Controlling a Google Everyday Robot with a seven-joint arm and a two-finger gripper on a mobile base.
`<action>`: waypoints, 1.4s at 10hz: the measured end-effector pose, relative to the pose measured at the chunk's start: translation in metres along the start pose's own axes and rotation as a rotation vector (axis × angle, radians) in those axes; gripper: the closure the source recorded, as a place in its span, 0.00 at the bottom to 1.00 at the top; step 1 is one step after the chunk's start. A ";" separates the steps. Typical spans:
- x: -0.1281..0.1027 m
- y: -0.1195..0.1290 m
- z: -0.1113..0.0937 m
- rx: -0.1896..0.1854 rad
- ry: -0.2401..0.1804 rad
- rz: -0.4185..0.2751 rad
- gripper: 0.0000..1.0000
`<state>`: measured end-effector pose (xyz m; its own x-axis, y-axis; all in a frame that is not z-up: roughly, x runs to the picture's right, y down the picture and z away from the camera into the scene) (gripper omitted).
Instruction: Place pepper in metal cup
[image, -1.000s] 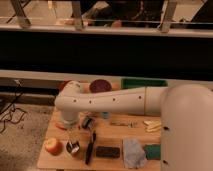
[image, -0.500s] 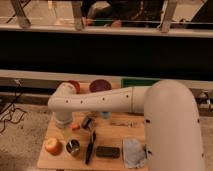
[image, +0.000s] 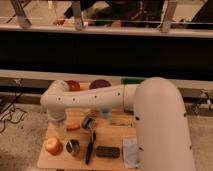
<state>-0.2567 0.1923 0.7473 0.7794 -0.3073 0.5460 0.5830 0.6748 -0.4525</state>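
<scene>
At the left end of the wooden table (image: 116, 138), as the camera saw it, we found the gripper (image: 60, 129) hanging wrist-down below the white arm's (image: 90, 97) elbow, low over the board. Its jaws stood apart and we saw nothing between them. The pepper (image: 73, 126) lay flat on the table just beside the gripper, toward the table's middle. Its long axis ran roughly side to side across the view, so that one end pointed at the gripper. We could not tell whether the two touched. The metal cup (image: 73, 147) stood upright nearer the camera, directly in front of the pepper and next to the apple (image: 52, 146). A second metal can (image: 88, 121) sat just past the pepper's far end. We judged that the coming move was a short sideways shift over the pepper, with the jaws turned to close across its slim width rather than along its length.
</scene>
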 end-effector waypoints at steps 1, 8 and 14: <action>0.001 -0.002 0.006 -0.001 0.000 0.000 0.20; 0.014 -0.018 0.028 -0.014 0.026 0.008 0.20; 0.037 -0.013 0.037 -0.032 0.040 0.024 0.20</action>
<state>-0.2434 0.1971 0.7992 0.8016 -0.3181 0.5063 0.5704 0.6609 -0.4878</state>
